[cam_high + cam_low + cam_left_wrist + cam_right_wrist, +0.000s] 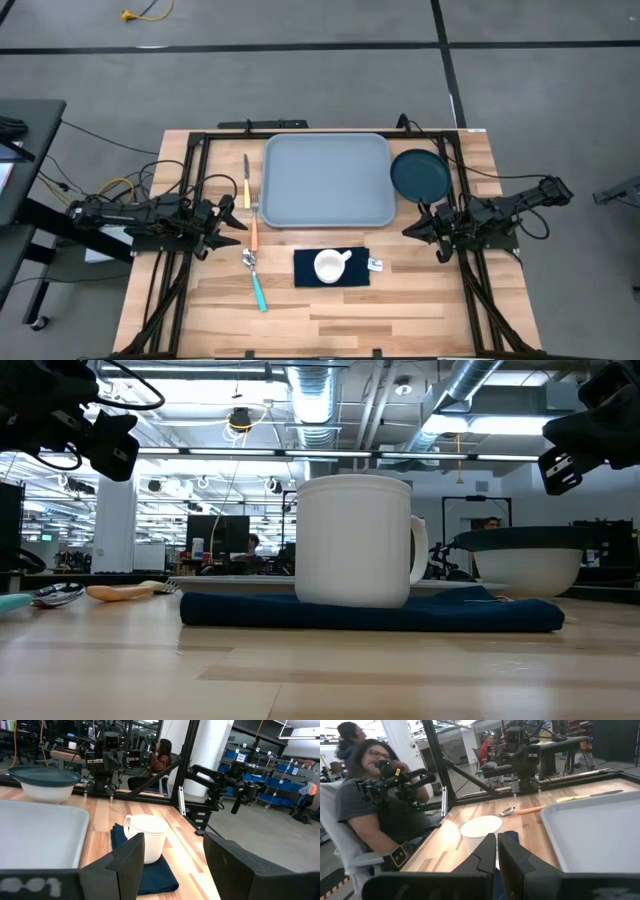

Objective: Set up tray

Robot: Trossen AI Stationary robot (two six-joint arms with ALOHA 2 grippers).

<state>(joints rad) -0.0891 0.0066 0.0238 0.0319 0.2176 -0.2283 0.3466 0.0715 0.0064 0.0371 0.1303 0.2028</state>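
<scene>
Lying empty at the far middle of the wooden table (400,310), the tray (328,180) has the teal plate (420,173) just beside its right edge and a yellow-handled knife (246,178) along its left. Nearer the front, a white mug (331,265) stands upright on a dark navy napkin (305,270) (its handle points toward the plate's side). An orange-handled fork (253,228) and a teal-handled spoon (255,280) lie left of the napkin. The left gripper (228,222) hovers above the table beside the fork, fingers spread apart and empty. The right gripper (415,228) hangs just in front of the plate, fingers (487,852) pressed together, grasping nothing.
</scene>
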